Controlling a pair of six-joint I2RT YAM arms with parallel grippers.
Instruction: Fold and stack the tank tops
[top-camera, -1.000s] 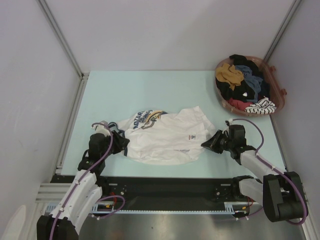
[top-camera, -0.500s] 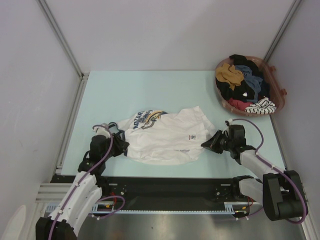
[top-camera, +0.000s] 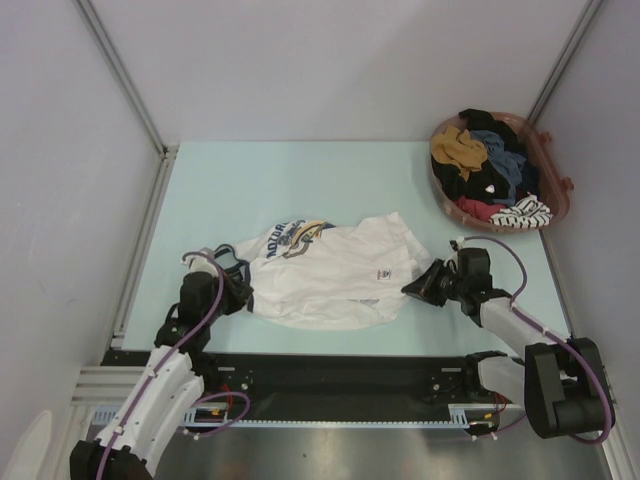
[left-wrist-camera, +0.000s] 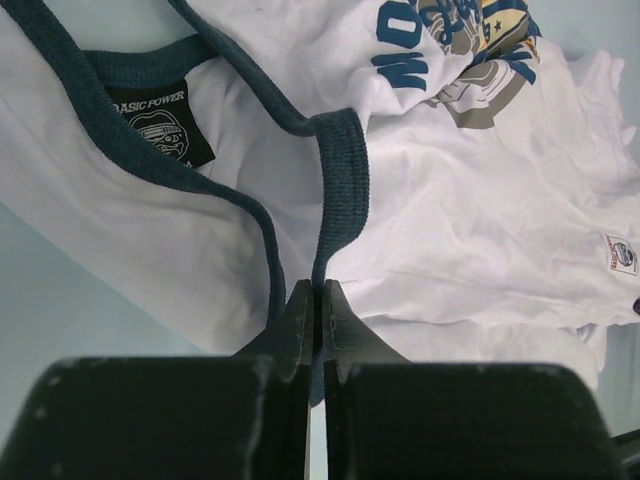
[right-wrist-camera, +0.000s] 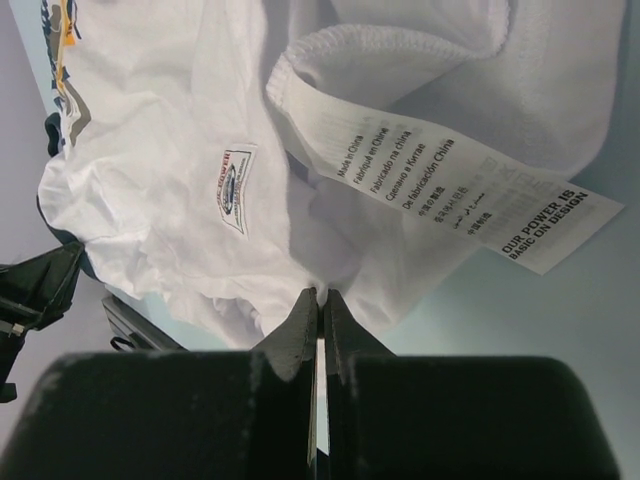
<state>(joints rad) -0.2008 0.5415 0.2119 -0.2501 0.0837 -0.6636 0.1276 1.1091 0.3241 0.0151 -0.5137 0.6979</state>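
- Grip, left: left gripper (left-wrist-camera: 315, 290) pinched fully closed on the navy strap trim (left-wrist-camera: 342, 170) of the white tank top (left-wrist-camera: 480, 220), at the near end of the strap loop.
- Grip, right: right gripper (right-wrist-camera: 318, 298) pinched closed on a thin edge of the same white cloth, near the care label (right-wrist-camera: 455, 190). Judged from that label to be the hem end.
- Garment position: crumpled on the table (top-camera: 300, 180) between the two grippers, printed side up, strap end toward the left arm, opposite end toward the right arm.
- Second tank top: not laid out. Slate grey-blue cloth (top-camera: 500, 150) visible among the jumbled clothes in the basket (top-camera: 563, 200) at far right, well apart from both arms; likely the one.
- Step in hand (judged): securing opposite ends of the white top ahead of spreading. No fold made yet, nothing stacked.
- Next move (judged): raise both ends slightly, draw apart until wrinkles clear, lower flat onto the table.
- Caution: keep the pull even on both sides. Narrow pinch on the strap trim liable to slip under a sideways load.
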